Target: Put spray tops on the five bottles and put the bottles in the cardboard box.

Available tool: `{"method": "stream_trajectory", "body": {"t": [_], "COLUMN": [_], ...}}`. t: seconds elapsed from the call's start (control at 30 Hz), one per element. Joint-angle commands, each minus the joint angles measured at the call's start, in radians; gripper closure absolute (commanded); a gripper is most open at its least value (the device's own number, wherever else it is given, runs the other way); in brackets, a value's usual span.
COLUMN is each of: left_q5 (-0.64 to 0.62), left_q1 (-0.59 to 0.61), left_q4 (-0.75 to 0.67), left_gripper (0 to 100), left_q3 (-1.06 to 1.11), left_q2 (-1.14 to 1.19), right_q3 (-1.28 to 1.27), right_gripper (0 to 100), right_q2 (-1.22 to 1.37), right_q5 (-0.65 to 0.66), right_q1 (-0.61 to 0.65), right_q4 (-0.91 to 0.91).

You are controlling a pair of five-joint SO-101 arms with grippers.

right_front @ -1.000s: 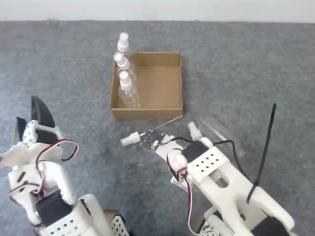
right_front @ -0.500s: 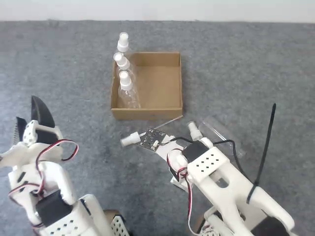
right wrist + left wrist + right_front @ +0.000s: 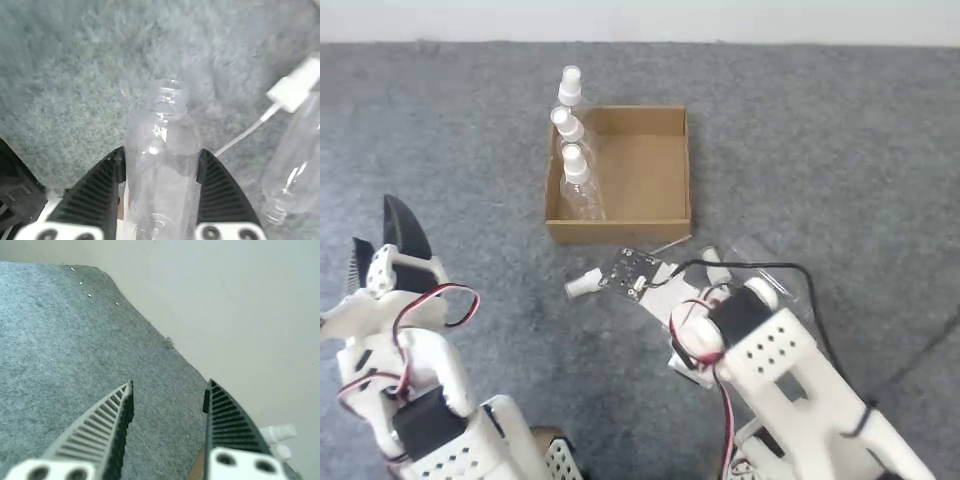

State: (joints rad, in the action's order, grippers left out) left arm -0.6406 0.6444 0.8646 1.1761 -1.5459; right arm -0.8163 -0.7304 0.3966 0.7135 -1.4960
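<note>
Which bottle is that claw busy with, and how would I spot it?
Find the cardboard box on the grey mat, then the right gripper just in front of it. The clear bottle between its black toothed fingers has a bare open neck, while the bottles along the box's left side wear white spray tops.

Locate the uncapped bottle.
In the right wrist view the uncapped bottle is held in the right gripper, with a spray top and a second bottle beside it.
</note>
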Motion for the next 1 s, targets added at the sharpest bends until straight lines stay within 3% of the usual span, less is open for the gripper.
{"method": "stream_trajectory", "body": {"t": [0.0,0.37,0.73,0.97], "left_q5": [-0.005,0.173,0.407,0.528], "left_q1": [-0.029,-0.229,-0.420,-0.496], "left_q4": [-0.031,0.049,0.157,0.212], "left_gripper": [79,79,84,84], "left_q3": [-0.007,-0.044,-0.117,-0.143], "left_q2": [-0.005,-0.003,0.005,0.011], "right_q3": [0.074,0.068,0.068,0.066], "right_gripper": [93.9,93.9,94.0,94.0], "right_q2": [-0.108,-0.243,-0.323,-0.415], "right_q5": [-0.035,-0.152,-0.157,-0.158], "right_q1": [0.005,0.007,-0.002,-0.165], "right_q4": [-0.019,0.004,0.010,0.019]}}
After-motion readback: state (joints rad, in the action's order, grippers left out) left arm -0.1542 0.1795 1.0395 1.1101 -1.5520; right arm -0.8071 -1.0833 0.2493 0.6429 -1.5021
